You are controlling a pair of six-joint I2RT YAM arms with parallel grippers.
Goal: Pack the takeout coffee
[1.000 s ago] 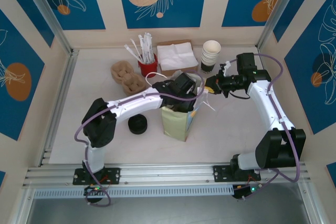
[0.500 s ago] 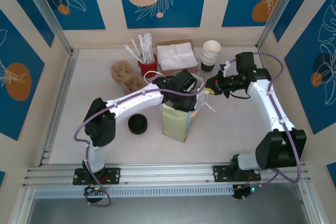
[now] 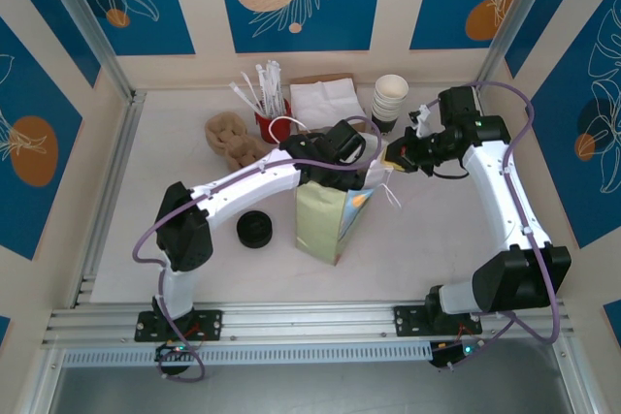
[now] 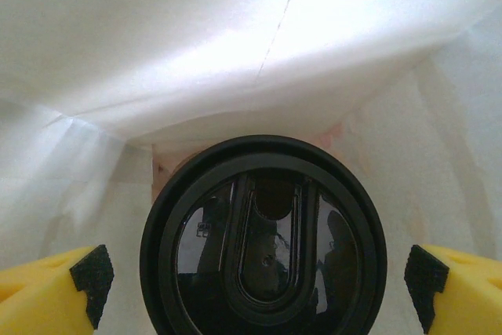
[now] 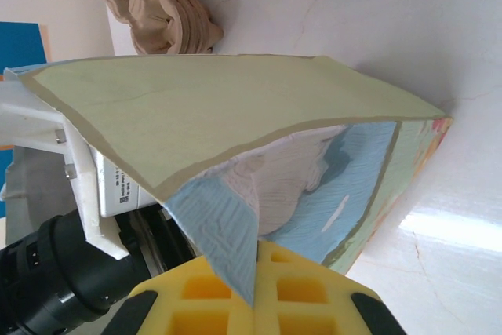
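The takeout coffee (image 4: 263, 249) stands inside the paper bag (image 3: 325, 220); in the left wrist view I look straight down on its round black lid, with the bag's white inner walls around it. My left gripper (image 4: 259, 284) reaches into the bag's mouth and is open. Its yellow fingers (image 4: 47, 296) stand to either side of the lid, clear of it. My right gripper (image 5: 257, 284) is shut on the bag's upper edge (image 5: 235, 264) and holds the mouth open. From above, the right gripper (image 3: 393, 156) is at the bag's right top corner.
A loose black lid disc (image 3: 255, 230) lies left of the bag. Behind it are a brown pulp cup carrier (image 3: 233, 138), a red cup of stirrers (image 3: 272, 118), napkins (image 3: 325, 104) and stacked white cups (image 3: 390, 99). Walls close in the table.
My left gripper has opened wide and let go of the coffee inside the bag. The left wrist has risen a little. The right gripper has pulled the bag's edge slightly up and back.
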